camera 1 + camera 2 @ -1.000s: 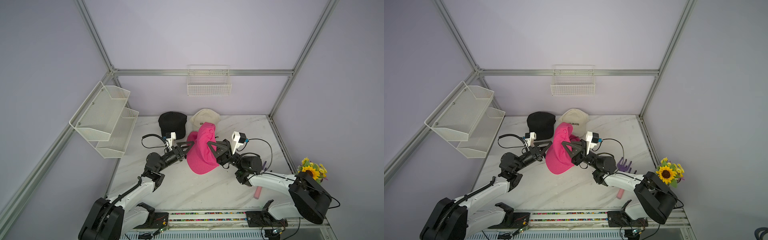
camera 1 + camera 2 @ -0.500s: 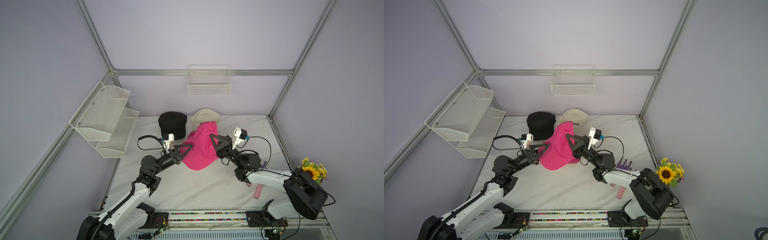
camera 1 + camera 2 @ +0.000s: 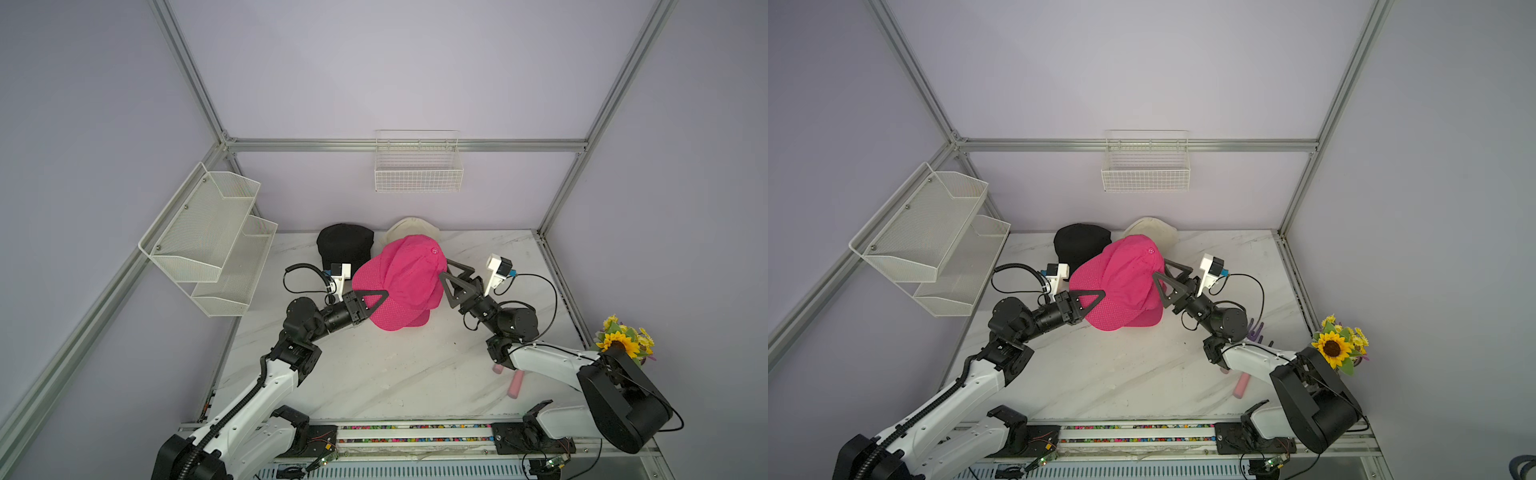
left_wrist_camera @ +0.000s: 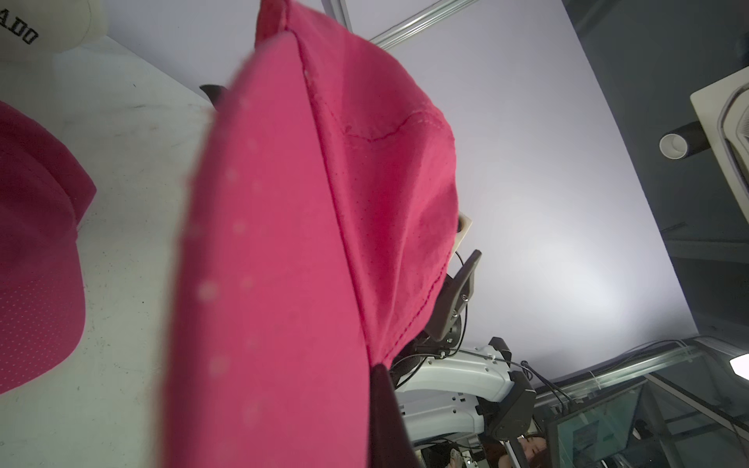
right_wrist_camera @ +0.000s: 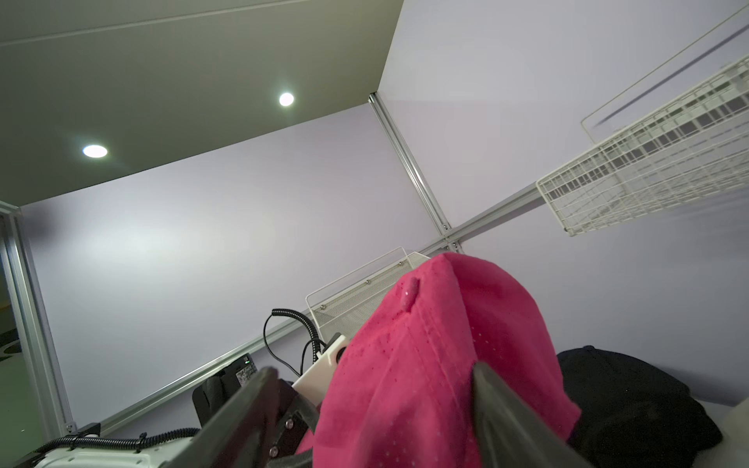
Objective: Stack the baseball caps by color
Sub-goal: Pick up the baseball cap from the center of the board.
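The pink cap (image 3: pixel 409 274) hangs over the second pink cap (image 4: pixel 36 243) on the desk (image 3: pixel 374 374), its brim now pinched in the left tool (image 3: pixel 384 296). The right tool (image 3: pixel 444 269), which held it a moment ago, stands wide beside the crown. Handover done; lowering remains. Counted: two pink, one black cap (image 3: pixel 345 243), one cream cap (image 3: pixel 411 226) showing.

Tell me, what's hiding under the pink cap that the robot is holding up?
A second pink cap lies on the table under the lifted pink cap. From above, only its edge peeks out. The rest is covered, so anything beneath it cannot be seen.
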